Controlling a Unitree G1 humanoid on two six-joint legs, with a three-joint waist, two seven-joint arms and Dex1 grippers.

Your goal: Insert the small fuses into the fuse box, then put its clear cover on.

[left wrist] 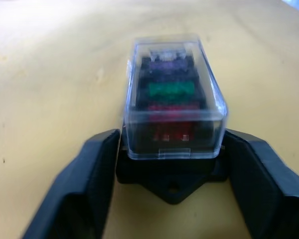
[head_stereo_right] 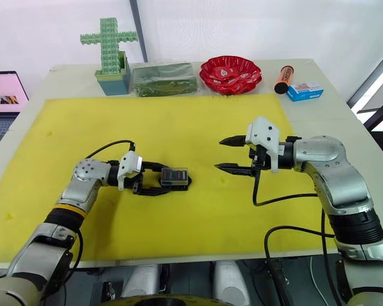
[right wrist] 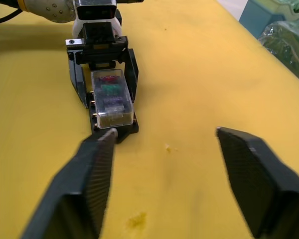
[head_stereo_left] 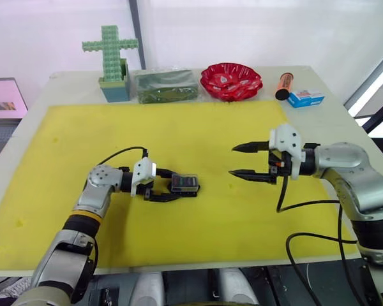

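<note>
Left wrist view is showing the left tool (left wrist: 172, 189) gripping the small black rectangular plastic fuse box (left wrist: 172, 181), with the clear plastic cover (left wrist: 172, 102) sitting on it over what seem to be purple, green and red small fuses (left wrist: 170, 89). It is resting on the yellow-matted surface (head_stereo_left: 198, 127). The right tool (head_stereo_left: 244, 159) is hovering nearby, fingers spread.

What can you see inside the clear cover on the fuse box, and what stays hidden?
Through the clear cover show a red fuse, a green fuse and a purple fuse, seated in the black fuse box. A pale fuse at the far end is indistinct; the slots beneath are covered.
</note>
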